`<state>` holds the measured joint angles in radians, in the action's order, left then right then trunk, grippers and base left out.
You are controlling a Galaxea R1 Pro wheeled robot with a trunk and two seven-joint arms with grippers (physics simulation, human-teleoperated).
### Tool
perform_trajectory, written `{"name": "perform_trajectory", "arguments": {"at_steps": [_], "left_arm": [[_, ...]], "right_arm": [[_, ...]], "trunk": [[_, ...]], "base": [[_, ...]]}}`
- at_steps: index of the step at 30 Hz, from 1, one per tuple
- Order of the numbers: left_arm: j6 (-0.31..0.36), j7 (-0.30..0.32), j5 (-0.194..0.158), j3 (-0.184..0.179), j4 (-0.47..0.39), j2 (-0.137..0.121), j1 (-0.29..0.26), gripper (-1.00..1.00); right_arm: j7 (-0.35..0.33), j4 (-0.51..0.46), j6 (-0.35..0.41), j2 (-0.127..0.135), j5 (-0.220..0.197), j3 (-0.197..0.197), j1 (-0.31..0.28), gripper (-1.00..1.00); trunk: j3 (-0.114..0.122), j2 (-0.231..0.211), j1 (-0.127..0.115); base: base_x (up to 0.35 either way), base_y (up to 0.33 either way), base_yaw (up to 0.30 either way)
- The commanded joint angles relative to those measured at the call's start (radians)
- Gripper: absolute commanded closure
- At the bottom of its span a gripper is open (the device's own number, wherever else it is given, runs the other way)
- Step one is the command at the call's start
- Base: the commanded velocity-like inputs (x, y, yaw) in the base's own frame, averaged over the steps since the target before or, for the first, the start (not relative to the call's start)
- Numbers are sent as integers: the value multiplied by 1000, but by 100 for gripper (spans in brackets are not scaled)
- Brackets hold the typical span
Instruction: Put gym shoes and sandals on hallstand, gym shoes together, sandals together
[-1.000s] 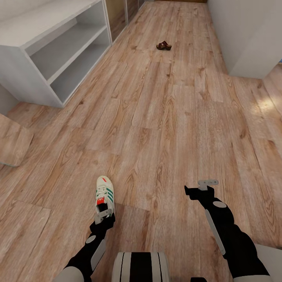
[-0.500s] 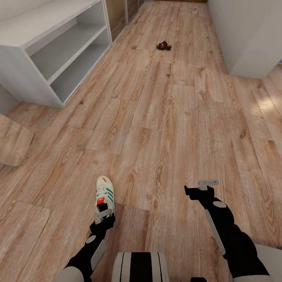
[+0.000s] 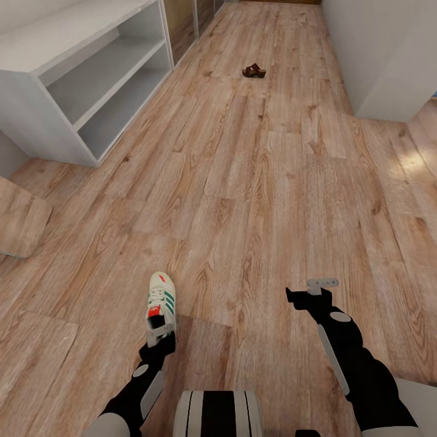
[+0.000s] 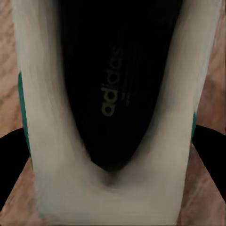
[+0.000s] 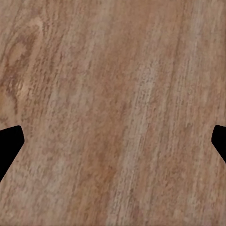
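Left tool (image 3: 159, 331) apparently pinches the gym shoe (image 3: 161, 301) heel; right tool (image 3: 308, 291) spread above floor (image 3: 243, 182).

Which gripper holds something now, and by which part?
The left gripper holds a gym shoe by its heel end; the right gripper is open, holding nothing.

One word can be read: "adidas", in pale lowercase letters on the dark insole of the gym shoe (image 4: 113, 94), seen from the left wrist camera looking down into the shoe's opening. The letters run lengthwise along the insole, toward the heel end. In the head view the same gym shoe (image 3: 161, 301) shows green side stripes and a red-orange tongue mark, but any lettering there is too small to make out.
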<state>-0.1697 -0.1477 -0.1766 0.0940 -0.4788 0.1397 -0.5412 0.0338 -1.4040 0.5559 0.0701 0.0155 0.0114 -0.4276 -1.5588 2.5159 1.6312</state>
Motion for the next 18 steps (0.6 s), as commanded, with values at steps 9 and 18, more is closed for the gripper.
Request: {"name": "perform_trajectory", "arguments": {"at_steps": [9, 18], "left_arm": [[-4, 0, -9, 1, -1, 0, 0, 100], [-4, 0, -9, 1, -4, 0, 0, 100]], "right_arm": [[3, -1, 6, 0, 1, 1, 0, -100], [3, -1, 6, 0, 1, 1, 0, -100]], "trunk": [[-1, 0, 0], [-1, 0, 0]], "base": [[0, 0, 0], [0, 0, 0]]}}
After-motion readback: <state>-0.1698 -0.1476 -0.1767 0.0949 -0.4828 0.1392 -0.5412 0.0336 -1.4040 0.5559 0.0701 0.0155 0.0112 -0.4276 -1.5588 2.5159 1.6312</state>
